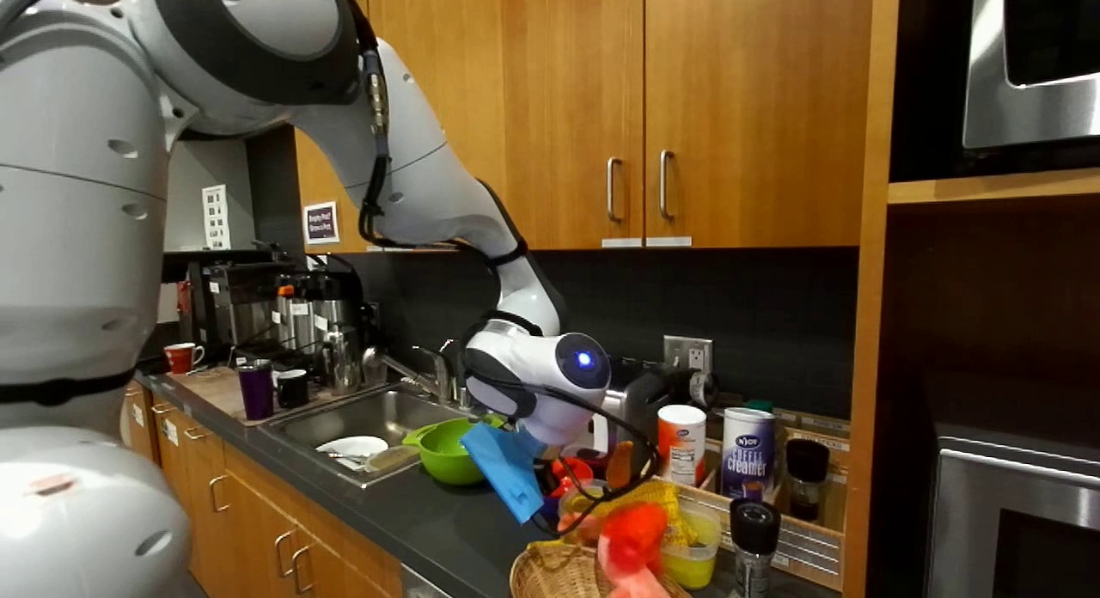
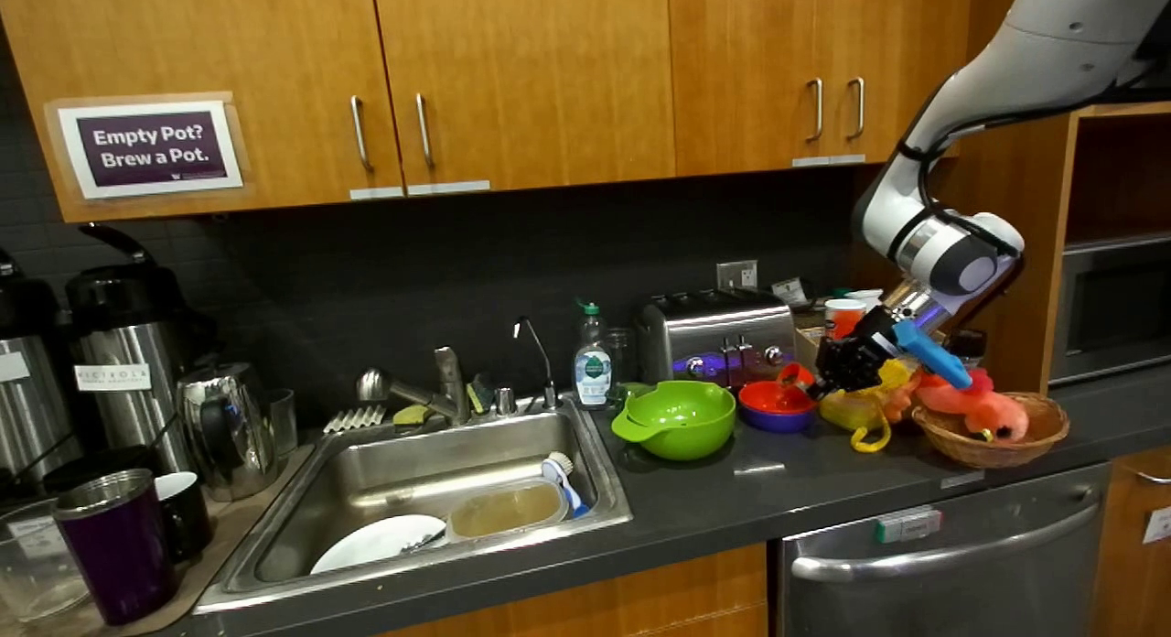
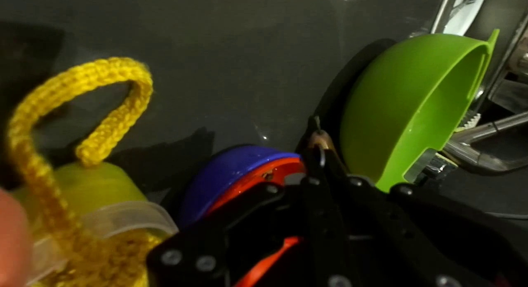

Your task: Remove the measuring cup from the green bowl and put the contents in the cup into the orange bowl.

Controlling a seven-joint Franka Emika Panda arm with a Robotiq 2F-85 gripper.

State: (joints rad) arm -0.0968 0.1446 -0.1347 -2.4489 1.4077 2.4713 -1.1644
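Gripper (image 2: 820,379) clamped on the measuring cup (image 2: 794,375), we're likely pouring into the orange bowl (image 2: 760,399) and should tilt until empty.

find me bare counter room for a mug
Bare counter: the front strip before the green bowl and orange bowl, from sink to wicker basket. Crowded: behind the bowls, by the toaster, and between orange bowl and wicker basket, around the plastic tub.

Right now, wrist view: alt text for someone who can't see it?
A black claw at bottom center partly hides an orange bowl that appears nested in a blue bowl; what it grips is hard to make out. A green bowl stands at right, with a curled yellow knitted strip at left.
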